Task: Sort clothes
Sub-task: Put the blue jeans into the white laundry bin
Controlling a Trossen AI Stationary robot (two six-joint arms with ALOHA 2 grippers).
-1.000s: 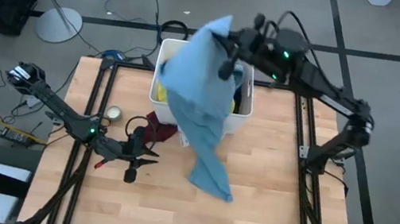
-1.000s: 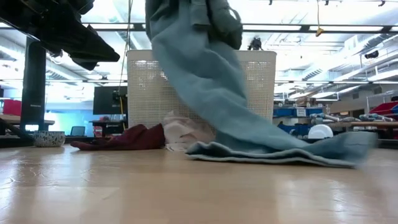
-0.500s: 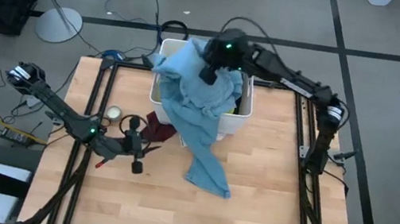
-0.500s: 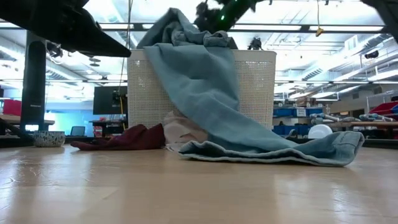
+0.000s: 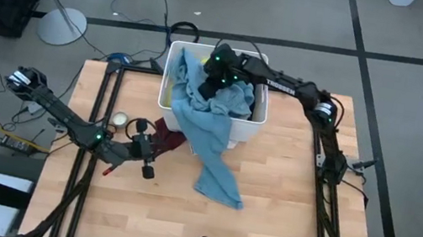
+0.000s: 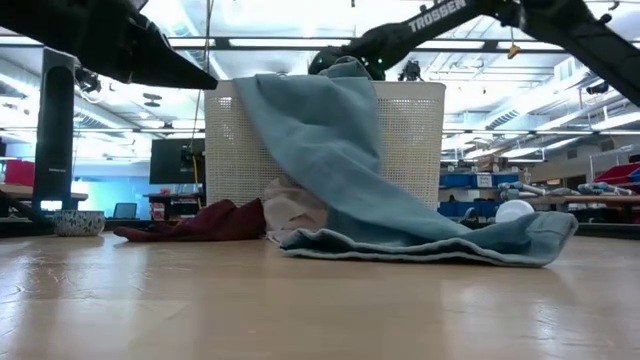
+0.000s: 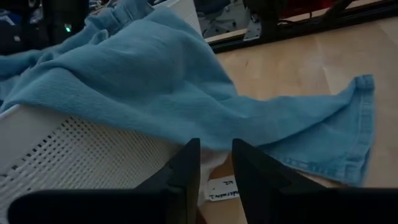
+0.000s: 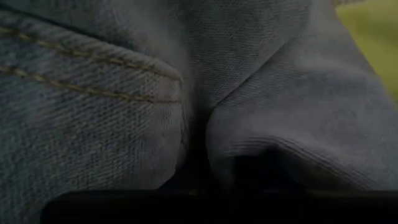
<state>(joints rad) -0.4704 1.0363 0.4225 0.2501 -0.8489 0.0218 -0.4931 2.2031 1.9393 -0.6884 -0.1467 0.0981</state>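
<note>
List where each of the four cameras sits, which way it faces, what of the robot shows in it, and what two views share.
High view: overhead, straight down; both arms, right gripper in the white bin.
Low view: table height, level across; arms overhead, denim garment draped down.
Left wrist view: on the left arm beside the bin; its dark fingers, slightly apart.
Right wrist view: pressed against denim; nothing else is clear.
Shared: high, low and left wrist views all show the denim spilling from bin to table.

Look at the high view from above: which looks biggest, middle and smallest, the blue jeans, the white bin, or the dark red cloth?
1. Blue jeans
2. White bin, partly covered by the jeans, so close
3. Dark red cloth, clearly smallest
</note>
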